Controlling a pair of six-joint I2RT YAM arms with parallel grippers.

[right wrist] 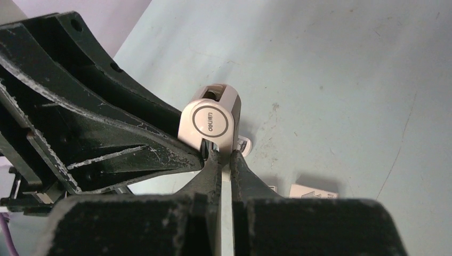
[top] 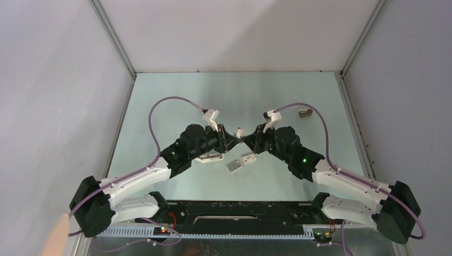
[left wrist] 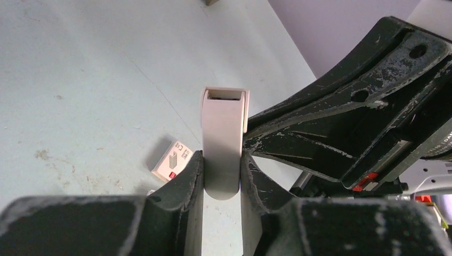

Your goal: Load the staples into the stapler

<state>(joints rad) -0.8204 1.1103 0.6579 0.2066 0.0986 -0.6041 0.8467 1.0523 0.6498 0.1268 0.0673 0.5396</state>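
We had the stapler (top: 239, 132) up between both arms above the table (top: 176, 96). The left gripper (left wrist: 221, 166) was clamped across its beige body. The right gripper (right wrist: 224, 158) had its fingers (right wrist: 209, 173) almost together, pinched on a thin part under the round logo end. The staples (top: 234, 166), a small grey block, lay on the table on the near side of the grippers, just beside the box (top: 248, 158) and touched by neither gripper. We judged the step in hand to be opening the stapler, so that its channel would be bared. To do it well, the left needed a firm, square hold while the right pulled straight along the body's line. A sideways twist could lever the stapler out of the left's grip. Whether the pinched part was the tray or the lid we could not tell. The staples were not yet picked up, so the loading itself lay ahead.
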